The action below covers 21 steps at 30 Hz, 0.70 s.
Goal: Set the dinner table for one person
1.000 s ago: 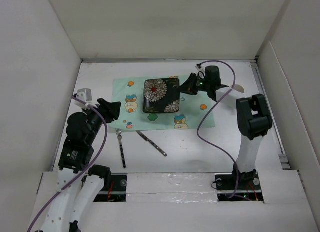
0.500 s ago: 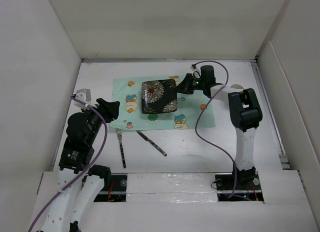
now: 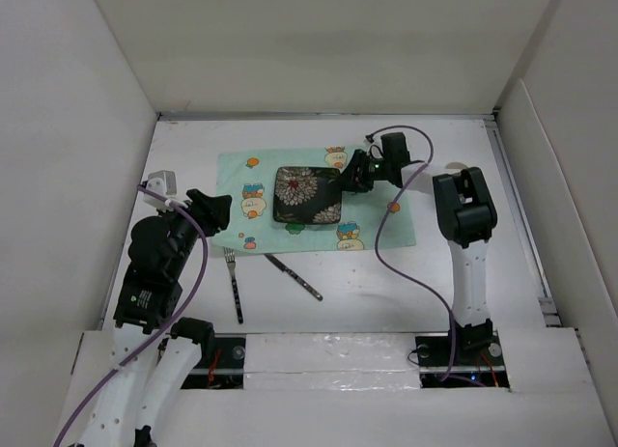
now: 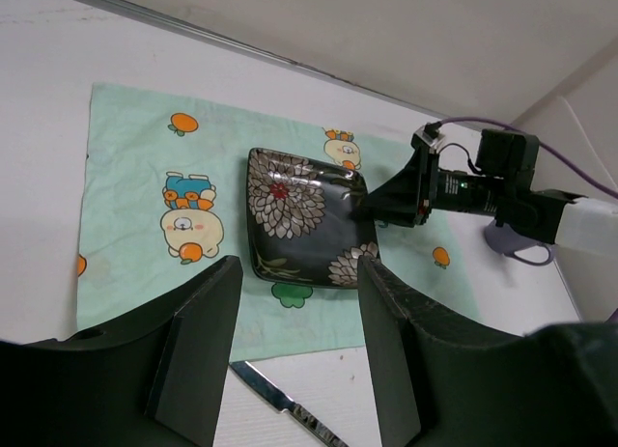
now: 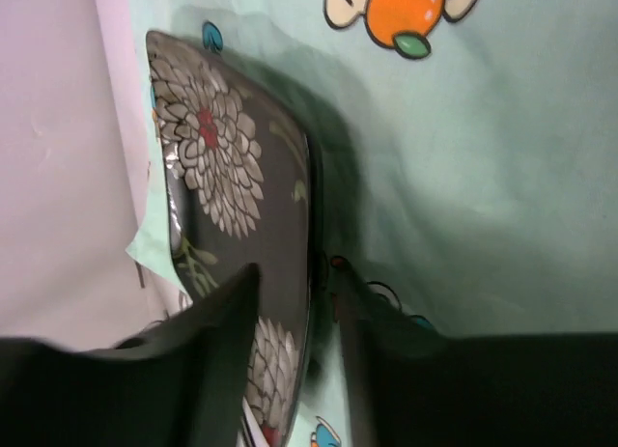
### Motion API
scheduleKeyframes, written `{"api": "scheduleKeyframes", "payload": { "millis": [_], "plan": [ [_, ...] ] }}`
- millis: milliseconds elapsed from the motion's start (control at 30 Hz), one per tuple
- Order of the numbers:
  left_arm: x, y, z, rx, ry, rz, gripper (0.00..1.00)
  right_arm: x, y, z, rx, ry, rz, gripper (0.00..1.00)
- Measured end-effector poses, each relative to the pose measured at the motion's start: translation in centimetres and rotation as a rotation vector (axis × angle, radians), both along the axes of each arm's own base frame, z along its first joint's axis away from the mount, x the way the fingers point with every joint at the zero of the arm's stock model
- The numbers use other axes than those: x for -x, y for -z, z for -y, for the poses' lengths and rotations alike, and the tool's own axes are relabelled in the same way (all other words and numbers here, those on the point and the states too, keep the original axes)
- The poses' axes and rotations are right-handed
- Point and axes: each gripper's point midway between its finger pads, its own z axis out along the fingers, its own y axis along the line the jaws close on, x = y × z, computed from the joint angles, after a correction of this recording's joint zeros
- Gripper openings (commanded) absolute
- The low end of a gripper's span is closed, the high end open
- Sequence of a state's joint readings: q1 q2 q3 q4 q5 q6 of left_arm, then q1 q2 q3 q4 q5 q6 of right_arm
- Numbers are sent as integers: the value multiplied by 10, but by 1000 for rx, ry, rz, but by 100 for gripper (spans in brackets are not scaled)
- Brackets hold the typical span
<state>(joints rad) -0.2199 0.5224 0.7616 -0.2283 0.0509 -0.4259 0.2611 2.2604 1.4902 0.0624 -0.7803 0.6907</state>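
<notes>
Top external: right arm [image 3: 462, 211] outstretched (toward plate [image 3: 307, 194])

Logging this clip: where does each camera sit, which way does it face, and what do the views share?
Top external: fixed above and behind the robot, looking down on the dinner table; the left arm and right arm both show.
Left wrist: on the left arm, facing across the placemat; its open left claw frames the bottom.
Right wrist: close over the plate, whose rim sits between the right claw fingers.
Shared: all three show the plate and placemat.
</notes>
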Motion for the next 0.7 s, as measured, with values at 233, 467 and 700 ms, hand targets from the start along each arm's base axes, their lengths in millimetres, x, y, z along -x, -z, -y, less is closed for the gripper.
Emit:
{"api": "scheduleKeyframes", "payload": {
  "millis": [233, 467, 700],
  "plan": [
    [0, 0, 0, -2, -1, 0, 48, -11, -41, 14, 106, 43, 119, 57],
    [3, -4, -4, -13, -12, 22, 1, 53, -122, 27, 242, 115, 418, 0],
    [3, -5, -7, -22, -27, 31, 3, 237, -103, -81, 344, -241, 658, 48]
  ]
}}
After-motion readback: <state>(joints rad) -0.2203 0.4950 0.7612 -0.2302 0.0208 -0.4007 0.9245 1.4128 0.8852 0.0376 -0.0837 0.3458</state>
